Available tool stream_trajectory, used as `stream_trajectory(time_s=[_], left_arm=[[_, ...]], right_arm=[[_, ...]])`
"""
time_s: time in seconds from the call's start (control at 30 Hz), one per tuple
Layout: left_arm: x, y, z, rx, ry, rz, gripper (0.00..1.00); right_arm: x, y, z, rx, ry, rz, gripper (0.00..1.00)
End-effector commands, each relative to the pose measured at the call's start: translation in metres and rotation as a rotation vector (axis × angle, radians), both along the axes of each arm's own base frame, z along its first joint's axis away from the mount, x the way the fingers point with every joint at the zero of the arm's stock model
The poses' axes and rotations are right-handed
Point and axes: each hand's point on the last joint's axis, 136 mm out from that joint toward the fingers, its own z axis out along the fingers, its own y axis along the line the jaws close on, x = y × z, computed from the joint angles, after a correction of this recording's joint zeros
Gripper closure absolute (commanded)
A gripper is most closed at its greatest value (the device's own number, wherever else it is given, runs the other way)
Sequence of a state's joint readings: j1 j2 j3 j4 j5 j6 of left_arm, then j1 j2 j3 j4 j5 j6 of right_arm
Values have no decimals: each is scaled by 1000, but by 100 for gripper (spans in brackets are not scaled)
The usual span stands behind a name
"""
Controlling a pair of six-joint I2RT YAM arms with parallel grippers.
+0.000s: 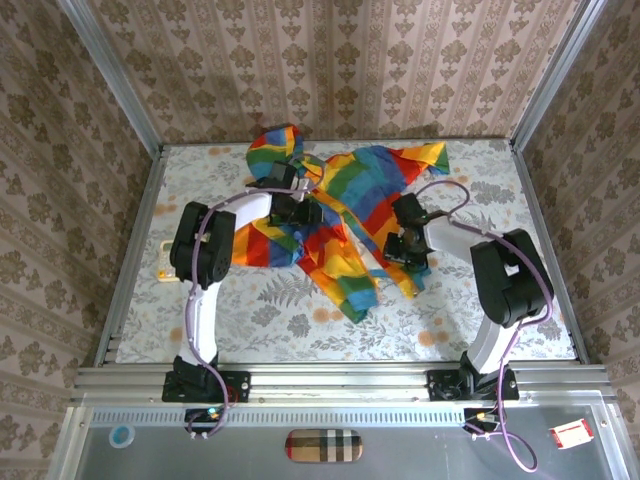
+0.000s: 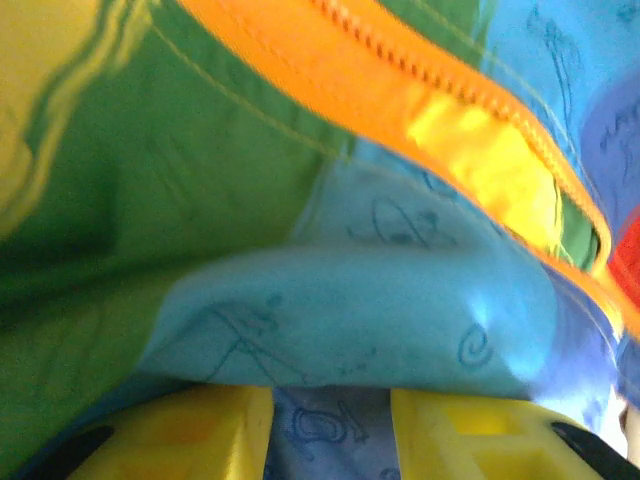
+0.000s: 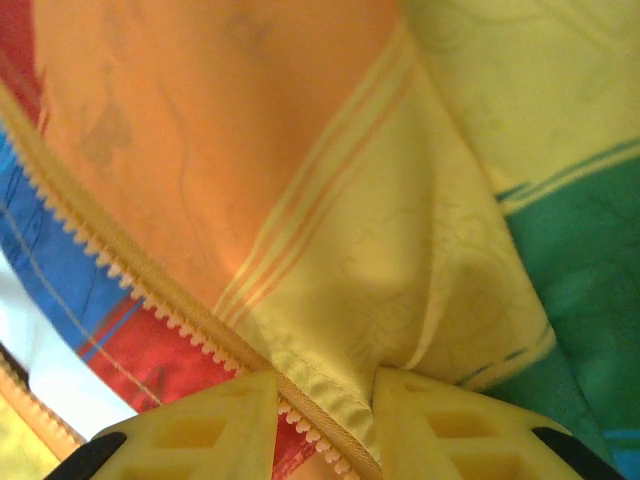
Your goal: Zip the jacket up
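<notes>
The right gripper (image 3: 325, 432) has its yellow fingers (image 3: 200, 435) pinched on the yellow hem of the jacket (image 3: 400, 250), and the teeth of the zipper (image 3: 130, 280) run down into the gap between them. The left gripper (image 2: 330, 430) is closed on a fold of blue cloth that bulges just above its own fingers, with the orange zipper tape crossing beyond. The jacket lies crumpled and unzipped in the middle of the table (image 1: 500, 300), with both grippers on it.

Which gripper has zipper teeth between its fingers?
The right gripper: the zipper teeth run in between its fingers. The left gripper has only blue fabric there.
</notes>
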State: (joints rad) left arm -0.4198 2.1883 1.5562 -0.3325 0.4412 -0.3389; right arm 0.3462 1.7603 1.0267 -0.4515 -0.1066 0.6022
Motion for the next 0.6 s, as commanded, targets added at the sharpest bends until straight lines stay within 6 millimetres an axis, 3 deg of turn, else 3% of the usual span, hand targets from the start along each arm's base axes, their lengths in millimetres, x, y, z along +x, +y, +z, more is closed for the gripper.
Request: stream_trajectory(time_s=[0.0,0.13,0.27,0.4,0.57], left_arm=[[10,11,-15,58,46,-17,63],[31,3,-13,61,46,-50,63],[47,-1,8,69,8,-78,61],[53,5,51,62,-72,-83,60],[33,20,97,66,-156,-74,58]], right_arm=[[-20,29,-7,24,45,30,72],[-23,68,-2,55,26,98,72],[-20,95,20,89,-22,158,70],[-14,93,46,82,-84,179,68],[0,79,73,62,-144,191,67]])
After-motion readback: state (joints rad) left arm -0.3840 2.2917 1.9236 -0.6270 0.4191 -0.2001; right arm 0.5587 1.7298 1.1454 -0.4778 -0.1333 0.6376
